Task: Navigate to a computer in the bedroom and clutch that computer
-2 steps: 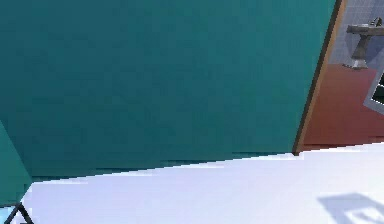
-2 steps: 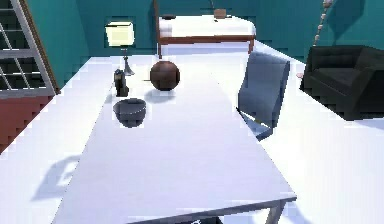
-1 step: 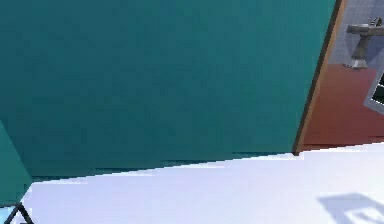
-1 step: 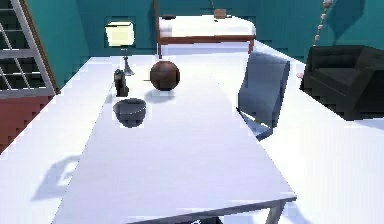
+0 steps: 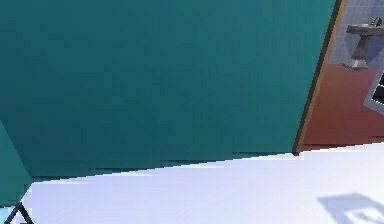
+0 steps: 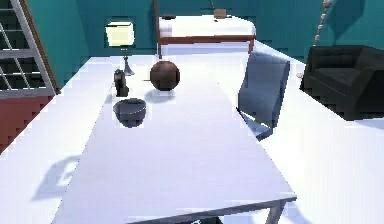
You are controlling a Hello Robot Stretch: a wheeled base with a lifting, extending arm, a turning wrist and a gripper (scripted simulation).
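Computer: its place, the way it points and its long axis cannot be told from these two views.
Claw: whether it is wide, narrow or holding anything cannot be told.
Desk [image 6: 185, 155]: white and long, running from the arm side view's bottom edge up toward the far end of the room.
Bowl [image 6: 130, 110]: dark, upright on the desk's left half, about midway along it.
Ball [image 6: 165, 74]: brown and round, on the desk farther up than the bowl, near it but apart.
Small dark figure [image 6: 121, 82]: upright, just left of the ball near the desk's far left corner; too small to name.
Chair [image 6: 266, 88]: grey-blue, just beside the desk's right long edge.
Armchair [image 6: 345, 75]: black, at the arm side view's right, well apart from the desk.
Bed [image 6: 205, 32]: wooden frame with a white top, against the teal far wall beyond the desk.
Thing on the bed [image 6: 218, 12]: small and brownish, too small to name.
Lamp [image 6: 120, 33]: pale shade, left of the bed, beyond the desk's far end.
Window [image 6: 14, 50]: gridded panes at the arm side view's left edge, above a red-brown floor.
Teal wall [image 5: 170, 80]: takes up most of the forward view.
White surface [image 5: 200, 195]: along the forward view's bottom; floor or desk top cannot be told.
Red-brown floor [image 5: 345, 110]: through a wood-edged doorway, at the forward view's right.
Grey pedestal sink: in the forward view's top right corner, on the red-brown floor.
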